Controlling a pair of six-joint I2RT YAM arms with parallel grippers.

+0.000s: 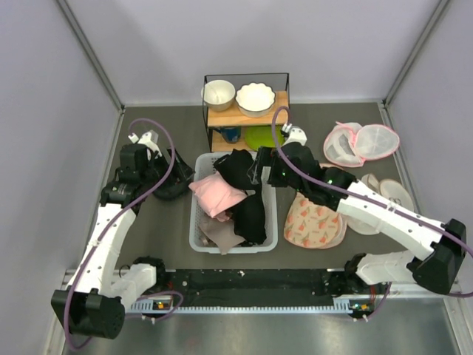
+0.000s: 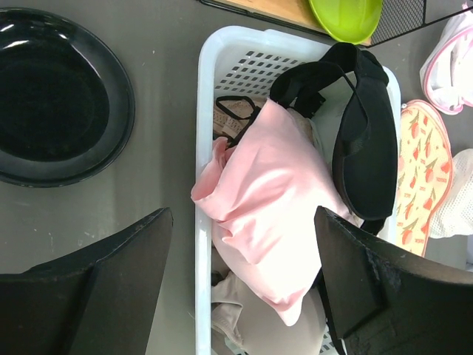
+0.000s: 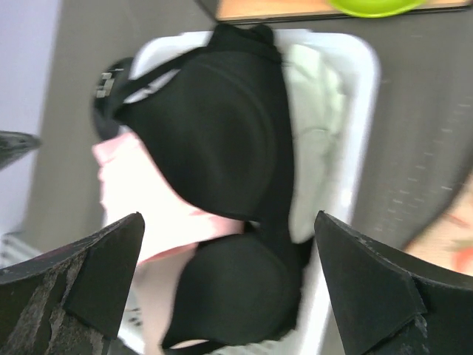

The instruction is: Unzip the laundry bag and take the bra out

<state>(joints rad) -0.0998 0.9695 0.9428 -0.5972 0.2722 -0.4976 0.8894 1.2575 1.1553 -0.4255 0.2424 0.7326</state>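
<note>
Right gripper (image 3: 228, 218) is hanging with fingers wide apart directly over the bra (image 3: 222, 133), which is lying draped across the pink cloth (image 2: 273, 200) in the white basket (image 2: 203, 148) mid-table. The laundry bag (image 1: 314, 222) is lying flat just beside the basket, toward the right edge. Left gripper (image 2: 242, 214), jaws spread too, is hovering over the basket's left rim. The bra looks out of the bag, so the right arm should be rising straight up, keeping clear of the straps. No readable writing anywhere.
</note>
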